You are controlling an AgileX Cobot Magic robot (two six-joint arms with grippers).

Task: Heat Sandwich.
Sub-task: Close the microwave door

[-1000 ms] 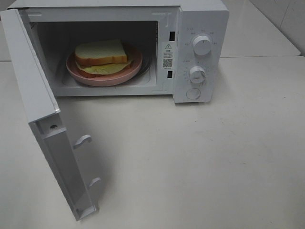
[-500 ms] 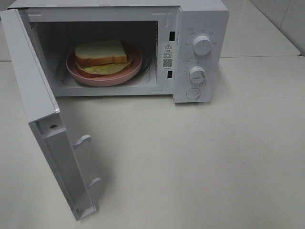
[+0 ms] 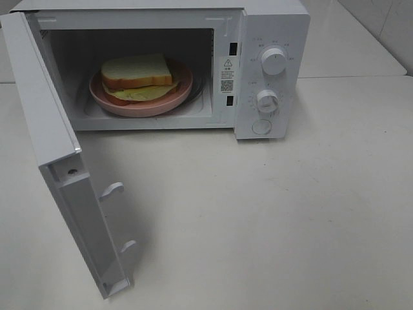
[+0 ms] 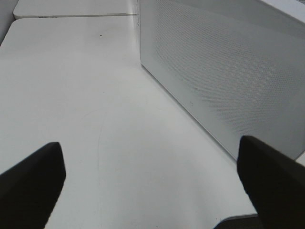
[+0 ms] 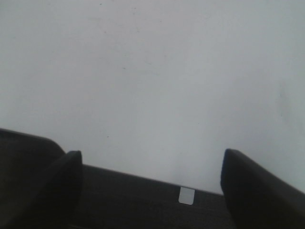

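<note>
The black left claw (image 4: 150, 186) hangs wide and empty beside a white dotted panel (image 4: 224, 71). The boxy white microwave oven (image 3: 271, 26) stands with its door (image 3: 45, 123) open. Inside it, the white-bread sandwich (image 3: 137, 71) lies on a round pink plate (image 3: 129, 106). The black right claw (image 5: 155, 186) gapes wide, empty, over the pale surface (image 5: 152, 71).

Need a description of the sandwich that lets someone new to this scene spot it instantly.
Find the white microwave at the back of the table, its door swung open. Inside the cavity sits a round pink plate, and the sandwich lies on it. It is the only food there: a white bread slice with tan-orange crust over a pale yellow-green filling.
</note>
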